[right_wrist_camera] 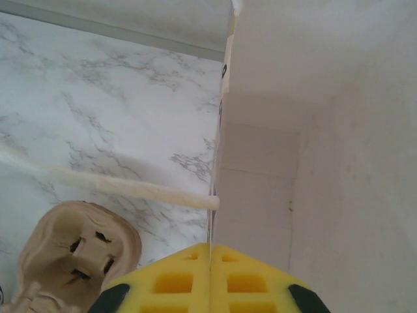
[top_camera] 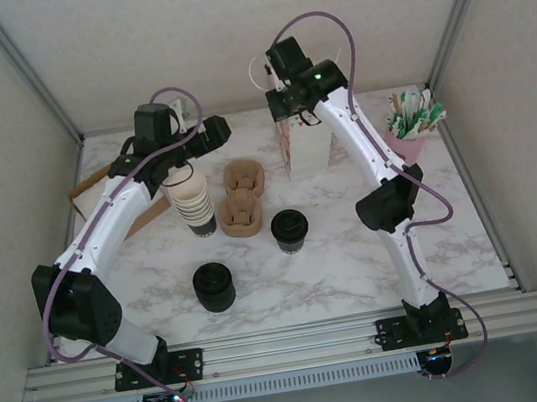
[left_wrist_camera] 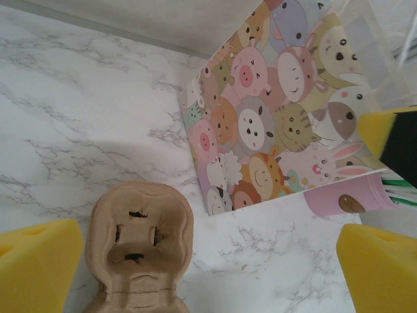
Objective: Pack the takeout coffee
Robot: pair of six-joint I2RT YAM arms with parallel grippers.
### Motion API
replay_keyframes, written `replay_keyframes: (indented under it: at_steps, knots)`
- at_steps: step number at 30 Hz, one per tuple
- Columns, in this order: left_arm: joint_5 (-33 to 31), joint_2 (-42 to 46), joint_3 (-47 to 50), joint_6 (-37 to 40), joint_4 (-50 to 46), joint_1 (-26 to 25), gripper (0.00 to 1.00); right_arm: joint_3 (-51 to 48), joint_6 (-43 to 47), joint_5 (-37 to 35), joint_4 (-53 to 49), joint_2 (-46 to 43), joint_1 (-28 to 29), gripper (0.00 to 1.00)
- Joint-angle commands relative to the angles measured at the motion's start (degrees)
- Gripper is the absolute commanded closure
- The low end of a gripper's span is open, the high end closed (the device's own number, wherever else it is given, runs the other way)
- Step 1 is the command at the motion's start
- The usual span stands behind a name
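The takeout coffee (top_camera: 289, 230), a dark cup with a round black lid, stands upright mid-table, apart from both grippers. The paper bag (top_camera: 303, 145) printed with cartoon animals (left_wrist_camera: 273, 111) stands upright at the back. My right gripper (top_camera: 285, 107) is over the bag's left rim; in the right wrist view its yellow pads (right_wrist_camera: 189, 280) are shut on the thin edge of the bag's wall (right_wrist_camera: 215, 195), with the white inside (right_wrist_camera: 293, 163) to the right. My left gripper (top_camera: 216, 134) hangs open left of the bag, above the table (left_wrist_camera: 208, 274), with nothing between its pads (left_wrist_camera: 32, 261).
A brown pulp two-cup carrier lies left of the bag. A stack of lidless cups (top_camera: 191, 202) stands under the left arm, and a black stack of lids (top_camera: 214, 287) sits nearer the front. A pink cup of packets (top_camera: 410, 129) is at the back right.
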State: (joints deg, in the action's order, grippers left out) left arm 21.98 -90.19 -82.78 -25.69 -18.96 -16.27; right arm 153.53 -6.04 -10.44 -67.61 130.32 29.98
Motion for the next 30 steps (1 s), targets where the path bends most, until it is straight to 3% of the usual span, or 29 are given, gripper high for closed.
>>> replay_keyframes:
  at_steps: [1, 6, 20, 30]
  knots:
    - [1.8, 2.2, 1.2, -1.0, 1.7, 0.4, 0.00, -1.7, 3.6, -3.5, -2.7, -5.9, 0.9, 1.00]
    - [2.5, 3.3, 2.1, -1.7, 2.2, 0.1, 0.00, -11.3, 5.6, -6.6, -3.0, -13.2, 1.5, 1.00]
    - [2.5, 5.5, 4.5, -3.8, 4.4, -2.2, 0.00, -50.7, 5.7, -9.0, 4.9, -41.2, 4.0, 1.00]
    - [1.3, 4.3, 3.7, -4.7, 4.6, -4.4, 0.00, -64.0, 5.6, -9.4, 5.5, -51.4, 4.9, 1.00]
